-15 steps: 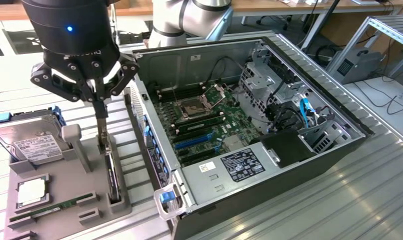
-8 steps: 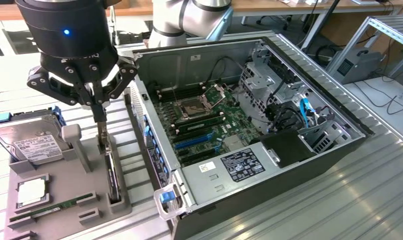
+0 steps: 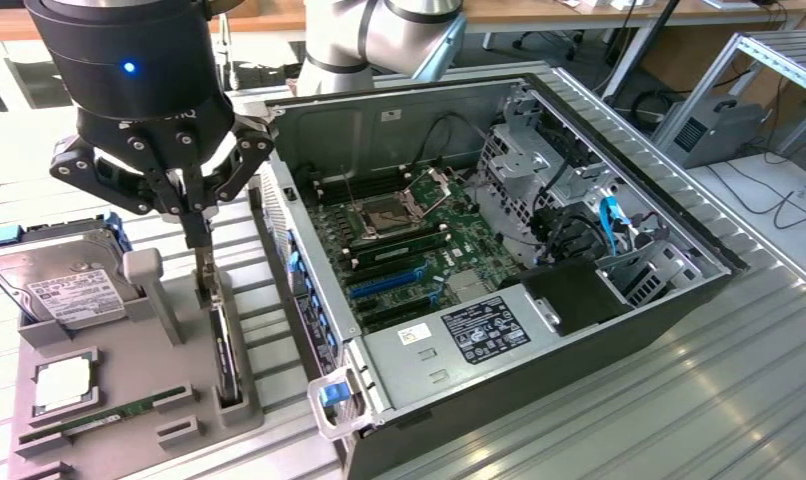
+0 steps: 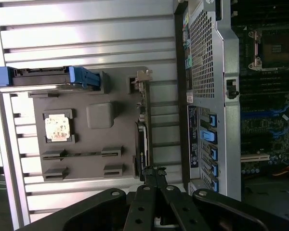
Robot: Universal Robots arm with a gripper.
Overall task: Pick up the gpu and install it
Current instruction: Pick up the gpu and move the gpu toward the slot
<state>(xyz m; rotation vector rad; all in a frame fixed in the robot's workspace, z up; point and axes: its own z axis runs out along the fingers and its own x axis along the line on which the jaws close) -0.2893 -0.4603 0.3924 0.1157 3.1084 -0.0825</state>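
The gpu (image 3: pixel 223 350) stands on edge in a slot of the grey holder tray (image 3: pixel 136 365), its silver bracket end pointing up. In the wrist view the gpu (image 4: pixel 142 139) is a thin dark strip along the tray's (image 4: pixel 86 173) side nearest the computer case. My gripper (image 3: pixel 196 238) hangs straight above the card, fingers shut together with nothing visible between them. Seen from the wrist, the gripper's (image 4: pixel 154 171) tips meet just over the card's near end.
The tray also holds a hard drive (image 3: pixel 56 285) in a blue-edged bay, a CPU (image 3: pixel 63 380) and a green RAM stick (image 3: pixel 103 412). The open computer case (image 3: pixel 670 300) lies at the exterior view's right, its motherboard (image 3: pixel 403 245) with blue slots (image 3: pixel 383 285) exposed.
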